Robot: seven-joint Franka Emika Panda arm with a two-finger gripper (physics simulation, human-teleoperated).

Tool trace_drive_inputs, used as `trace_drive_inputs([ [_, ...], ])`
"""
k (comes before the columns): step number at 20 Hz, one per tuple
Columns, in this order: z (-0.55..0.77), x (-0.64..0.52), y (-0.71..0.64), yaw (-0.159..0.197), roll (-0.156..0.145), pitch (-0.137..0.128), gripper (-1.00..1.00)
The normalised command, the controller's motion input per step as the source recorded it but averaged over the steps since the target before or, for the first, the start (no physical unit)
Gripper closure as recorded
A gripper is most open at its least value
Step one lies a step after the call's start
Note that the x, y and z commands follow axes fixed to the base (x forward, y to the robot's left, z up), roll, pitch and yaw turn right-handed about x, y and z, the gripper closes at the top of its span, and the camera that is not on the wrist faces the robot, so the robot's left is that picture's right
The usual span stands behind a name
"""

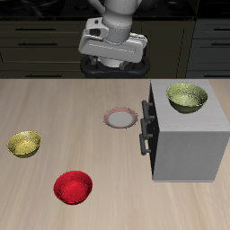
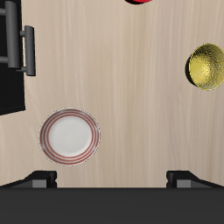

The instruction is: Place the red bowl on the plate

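The red bowl (image 1: 73,188) stands upright and empty near the table's front edge; only its rim (image 2: 138,2) shows in the wrist view. The plate (image 1: 119,118), whitish with a reddish-brown rim, lies flat at mid-table beside the grey cabinet; it also shows in the wrist view (image 2: 70,136). My gripper (image 1: 110,65) hangs high above the table's back, farther back than the plate and far from the red bowl. Its fingertips (image 2: 42,178) stand wide apart with nothing between them.
A grey cabinet (image 1: 187,135) with a dark handle stands beside the plate, with a yellow-green bowl (image 1: 187,97) on top. Another yellow-green bowl (image 1: 24,144) sits on the table, also in the wrist view (image 2: 206,66).
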Motion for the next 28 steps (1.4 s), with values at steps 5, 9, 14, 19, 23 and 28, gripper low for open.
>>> trace_drive_inputs([
  [5,0.05,0.33,0.00,0.021,0.016,-0.015,-1.00],
  [9,0.04,0.34,0.05,0.010,-0.008,-0.005,-1.00],
  [14,-0.01,0.26,0.07,0.023,0.007,-0.002,-1.00],
  [19,0.00,0.27,-0.07,-0.010,-0.017,0.007,-1.00],
  [23,-0.01,0.26,-0.15,0.023,-0.039,-0.013,-1.00],
  [28,-0.02,0.29,-0.13,-0.039,-0.017,0.020,-1.00],
])
